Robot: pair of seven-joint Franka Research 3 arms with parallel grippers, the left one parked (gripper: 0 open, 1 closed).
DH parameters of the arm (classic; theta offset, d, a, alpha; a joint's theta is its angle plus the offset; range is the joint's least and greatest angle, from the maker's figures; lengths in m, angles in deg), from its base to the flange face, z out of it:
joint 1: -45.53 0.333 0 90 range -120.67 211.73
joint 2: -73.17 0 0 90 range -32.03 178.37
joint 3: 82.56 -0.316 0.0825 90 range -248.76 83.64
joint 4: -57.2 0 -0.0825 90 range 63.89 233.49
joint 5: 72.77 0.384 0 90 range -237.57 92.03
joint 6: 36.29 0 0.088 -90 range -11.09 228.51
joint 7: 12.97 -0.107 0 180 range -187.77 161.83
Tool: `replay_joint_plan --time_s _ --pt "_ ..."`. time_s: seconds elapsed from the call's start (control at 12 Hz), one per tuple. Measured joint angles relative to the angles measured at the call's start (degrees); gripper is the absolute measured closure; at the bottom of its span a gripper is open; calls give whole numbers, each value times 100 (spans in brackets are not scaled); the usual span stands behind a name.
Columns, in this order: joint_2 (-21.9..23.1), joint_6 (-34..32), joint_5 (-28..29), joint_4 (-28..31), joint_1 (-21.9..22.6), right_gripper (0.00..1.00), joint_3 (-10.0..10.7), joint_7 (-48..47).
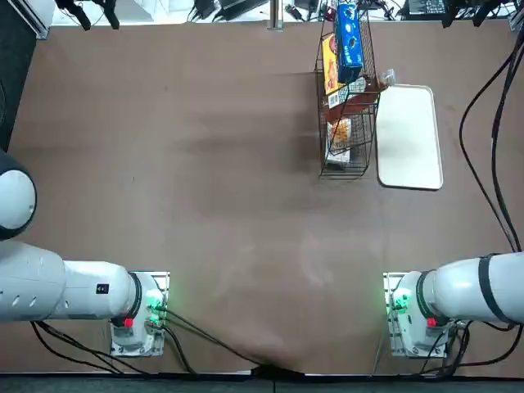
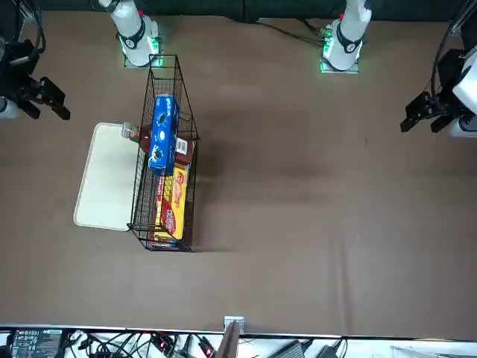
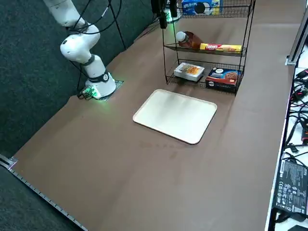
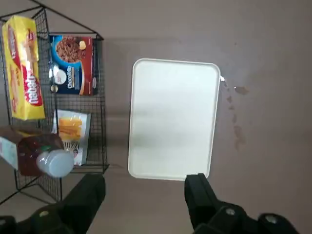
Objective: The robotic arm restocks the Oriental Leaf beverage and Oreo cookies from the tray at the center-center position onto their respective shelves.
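The white tray (image 1: pixel 407 139) (image 3: pixel 175 115) (image 4: pixel 170 119) lies bare on the brown table, right beside the black wire shelves (image 3: pixel 204 73) (image 2: pixel 160 89). The blue Oreo cookies box (image 1: pixel 349 37) (image 2: pixel 162 134) (image 3: pixel 199 7) rests on the top tier. On the middle tier, the Oriental Leaf beverage (image 3: pixel 190 39) (image 4: pixel 36 156) lies on its side, white cap toward the tray. My right gripper (image 4: pixel 144 200) (image 2: pixel 45 104) hangs high above the table, off one short end of the tray. It is open and holds nothing.
A yellow packet (image 3: pixel 220 47) (image 4: pixel 22 68) shares the middle tier with the bottle. A red-brown cookie box (image 3: pixel 222 77) and a white-and-orange packet (image 3: pixel 189 71) sit on the bottom tier. Black cables (image 1: pixel 491 123) hang over the table's right side.
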Motion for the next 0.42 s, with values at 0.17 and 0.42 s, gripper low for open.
replay_joint_plan --time_s 0.17,0.42 --pt "12 -137 20 -22 1 0 -84 -3" --pt "13 -253 210 -77 2 0 -130 -12"
